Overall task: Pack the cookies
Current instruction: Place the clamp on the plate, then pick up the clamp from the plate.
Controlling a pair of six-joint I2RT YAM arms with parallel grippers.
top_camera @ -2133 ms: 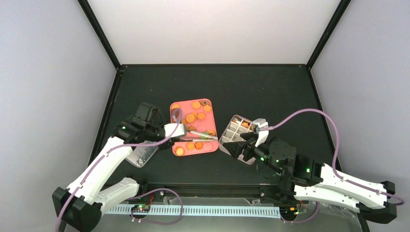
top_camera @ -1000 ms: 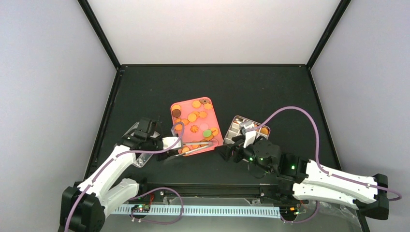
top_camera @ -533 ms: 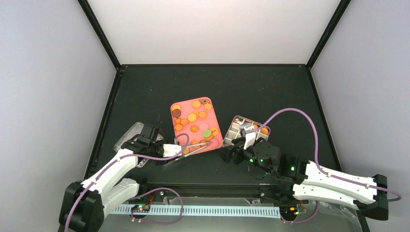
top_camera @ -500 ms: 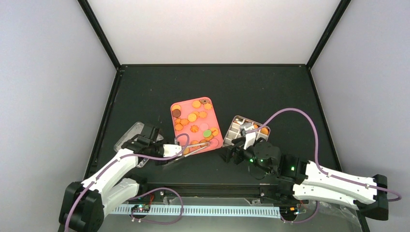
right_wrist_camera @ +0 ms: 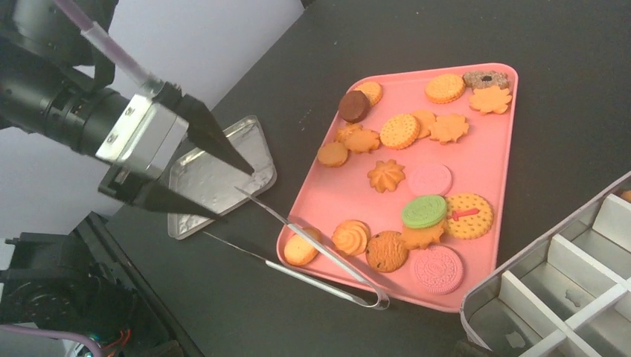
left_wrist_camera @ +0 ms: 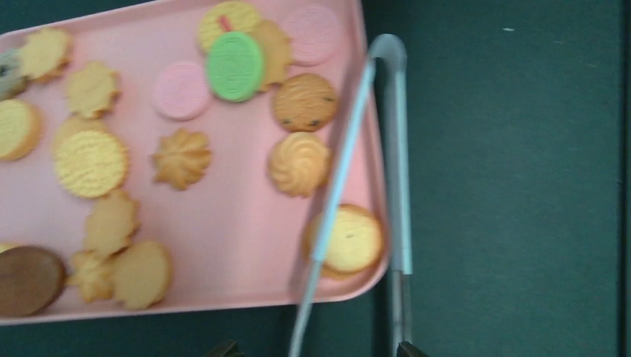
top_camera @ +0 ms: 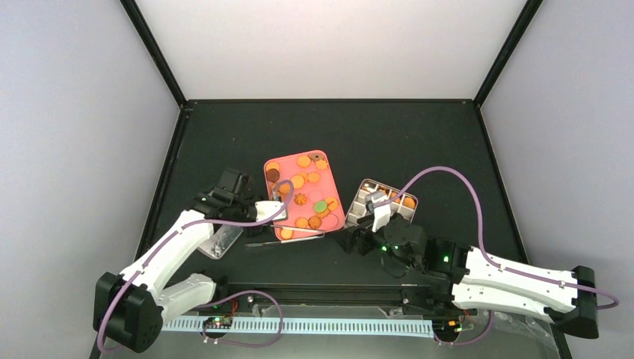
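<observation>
The cookies (top_camera: 299, 182) lie scattered on a pink tray (top_camera: 334, 187): mostly orange and golden, with a green one (right_wrist_camera: 424, 210), pink ones and a dark brown one (right_wrist_camera: 353, 105). Metal tongs (top_camera: 288, 238) rest free, one arm over the tray's near edge, the other on the table. My left gripper (top_camera: 258, 212) hovers open just left of the tray, its fingertips (right_wrist_camera: 251, 171) spread above the tongs' free ends (left_wrist_camera: 398, 297). My right gripper (top_camera: 353, 241) stands open near the tray's near right corner, holding nothing.
A metal box with dividers (top_camera: 385, 202) stands right of the tray, a few orange cookies in its far cells. Its flat metal lid (top_camera: 220, 238) lies left of the tray, under the left arm. Black frame rails run along the table's edges.
My left gripper opened and let go of the tongs, which sprang apart and now lie at the tray's near edge; the gripper moved lower. The right arm moved lower.
</observation>
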